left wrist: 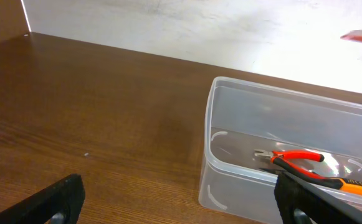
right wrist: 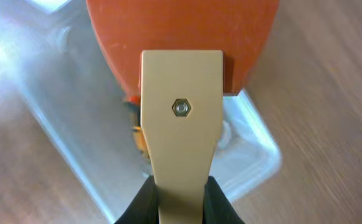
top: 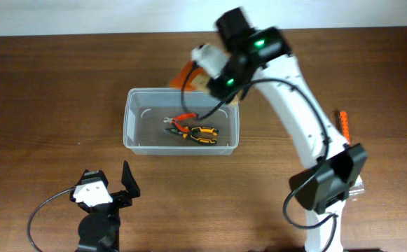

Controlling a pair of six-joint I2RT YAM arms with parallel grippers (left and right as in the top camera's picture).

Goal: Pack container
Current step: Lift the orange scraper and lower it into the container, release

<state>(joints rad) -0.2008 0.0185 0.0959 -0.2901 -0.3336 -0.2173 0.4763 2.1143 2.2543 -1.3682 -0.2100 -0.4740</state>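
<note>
Holding an orange-bladed scraper (right wrist: 181, 37) by its tan handle, our right gripper (right wrist: 179, 199) hangs clamped over the container (top: 134, 119) at mid-frame, hiding its far rim. Red pliers (top: 182, 119) and orange-black pliers (top: 203, 133) lie inside. Our left gripper (top: 109, 180) gapes apart at lower left, above the worktop (top: 49, 84).

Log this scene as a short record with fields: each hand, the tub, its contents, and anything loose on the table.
left hand: open, empty, on the near side of the container, apart from it
right hand: shut on orange-bladed tool, above the container's far rim
container contents: red-handled pliers, orange-and-black pliers
loose on table: small orange object at right, too small to identify
</note>
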